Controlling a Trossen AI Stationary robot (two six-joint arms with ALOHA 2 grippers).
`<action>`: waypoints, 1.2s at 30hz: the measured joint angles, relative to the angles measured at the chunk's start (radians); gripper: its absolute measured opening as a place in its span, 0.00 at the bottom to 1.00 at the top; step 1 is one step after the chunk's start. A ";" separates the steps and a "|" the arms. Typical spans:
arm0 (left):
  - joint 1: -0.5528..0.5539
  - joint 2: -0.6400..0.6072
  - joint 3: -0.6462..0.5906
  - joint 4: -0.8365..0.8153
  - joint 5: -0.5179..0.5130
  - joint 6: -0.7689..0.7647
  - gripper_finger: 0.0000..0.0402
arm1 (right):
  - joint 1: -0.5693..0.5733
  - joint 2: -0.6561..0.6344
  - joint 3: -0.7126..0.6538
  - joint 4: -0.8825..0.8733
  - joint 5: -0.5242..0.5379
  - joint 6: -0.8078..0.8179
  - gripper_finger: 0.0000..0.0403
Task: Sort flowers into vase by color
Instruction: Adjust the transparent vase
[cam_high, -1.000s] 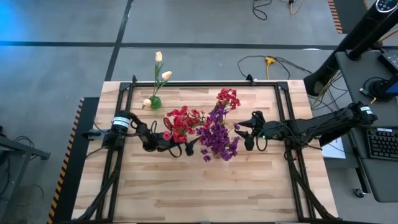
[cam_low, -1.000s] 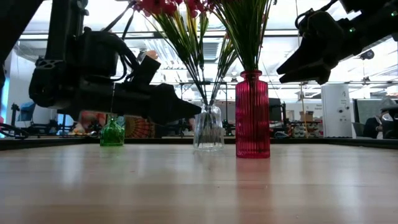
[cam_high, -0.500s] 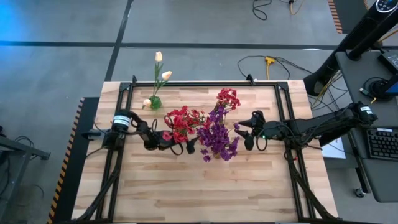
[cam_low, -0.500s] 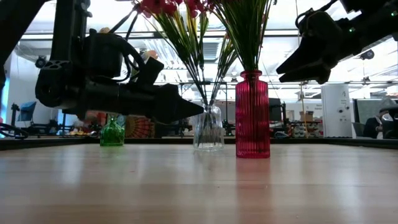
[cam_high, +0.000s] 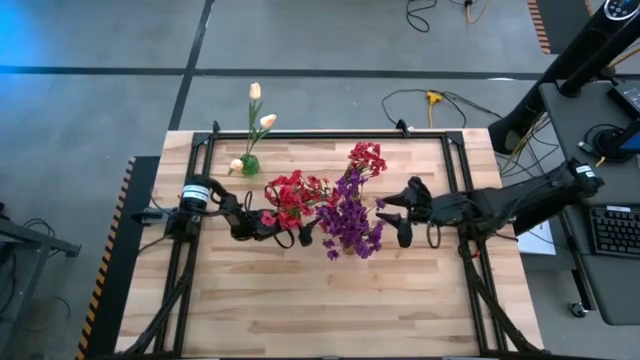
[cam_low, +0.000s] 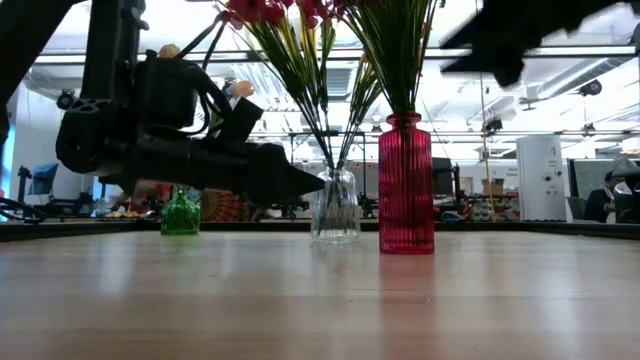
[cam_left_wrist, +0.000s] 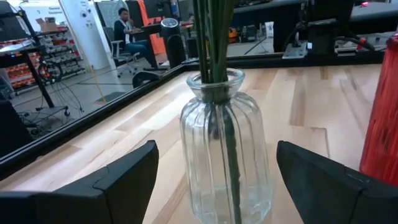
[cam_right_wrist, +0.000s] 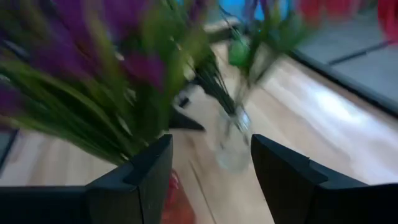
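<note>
Flowers with red blossoms (cam_high: 293, 194) are standing in the clear glass vase (cam_left_wrist: 225, 155) near the middle of the desk (cam_high: 330, 300), and their green stems (cam_left_wrist: 214, 43) are going down through its neck. Just beside the clear glass vase, on the side of the right arm, the red vase (cam_low: 406, 185) is holding the purple flowers (cam_high: 350, 222). More red blossoms (cam_high: 367, 157) are showing behind the purple ones, toward the far edge of the desk; I cannot tell which vase is holding them. The cream-yellow tulip buds (cam_high: 259, 112) are standing in the small green vase (cam_low: 180, 212), which is well apart from the clear glass vase, near the far corner on the side of the left arm.

The left gripper (cam_high: 287, 238) is hovering low over the desk, right at the clear glass vase. Its fingers (cam_left_wrist: 118, 180) are spread wide, one on each side of the vase, without touching the glass, so it is released and grasping nothing. The red flowers are rising just above it.

The right gripper (cam_high: 396, 226) is hanging higher, on the other side of the red vase, close to the purple flowers. Its fingers (cam_right_wrist: 134, 177) are standing apart and nothing is between them; the purple blossoms are just in front of it.
</note>
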 joint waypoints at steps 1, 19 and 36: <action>0.000 0.000 -0.001 0.000 0.000 0.000 0.77 | 0.009 0.001 0.034 -0.020 0.003 -0.013 0.52; -0.068 -0.043 -0.184 0.046 -0.033 -0.104 0.77 | 0.036 0.201 0.574 -0.214 0.077 -0.291 0.52; -0.068 -0.043 -0.173 0.053 -0.034 -0.083 0.77 | 0.036 0.572 1.287 -0.716 0.132 -0.346 0.52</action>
